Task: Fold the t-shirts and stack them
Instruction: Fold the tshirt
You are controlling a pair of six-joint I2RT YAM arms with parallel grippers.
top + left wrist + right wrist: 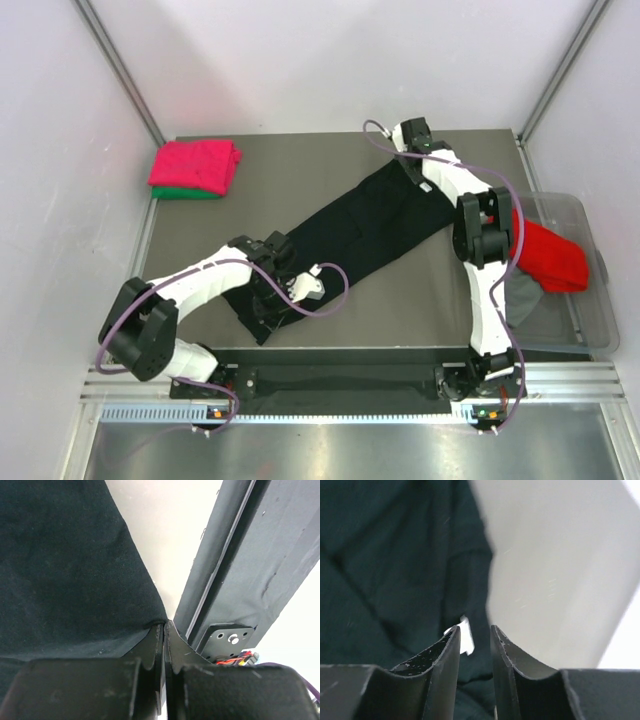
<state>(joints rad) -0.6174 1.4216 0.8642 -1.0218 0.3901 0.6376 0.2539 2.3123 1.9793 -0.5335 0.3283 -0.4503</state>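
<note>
Black shirt: the black t-shirt (360,235) is lying flat on the grey table (300,160), pulled out into a long strip.
Long way: its long line is running on a slant, from the near left end up to the far right end.
Left end: the left gripper (164,626) is sitting at the near left end. Its fingers are squeezed together and are pinching the edge of the black cloth.
Right end: the right gripper (474,630) is hanging over the far right end. Its fingers are standing a little apart and do not seem to be pinching anything.
Tag: a small white tag (466,640) is peeking out just past the right fingertips, so that looks like the neck end.
Next move: it looks like both ends are going to be shifted to turn the shirt on the table. Each arm is right at its own end.
Feel: the black cloth is soft, thin and floppy, with a few gentle folds.
Stack: a folded pink-red t-shirt (197,162) is resting on a green t-shirt (185,193) at the far left corner.
Waiting: a red t-shirt (552,255) and a grey t-shirt (520,300) are lying inside the clear bin (590,230) on the right.
</note>
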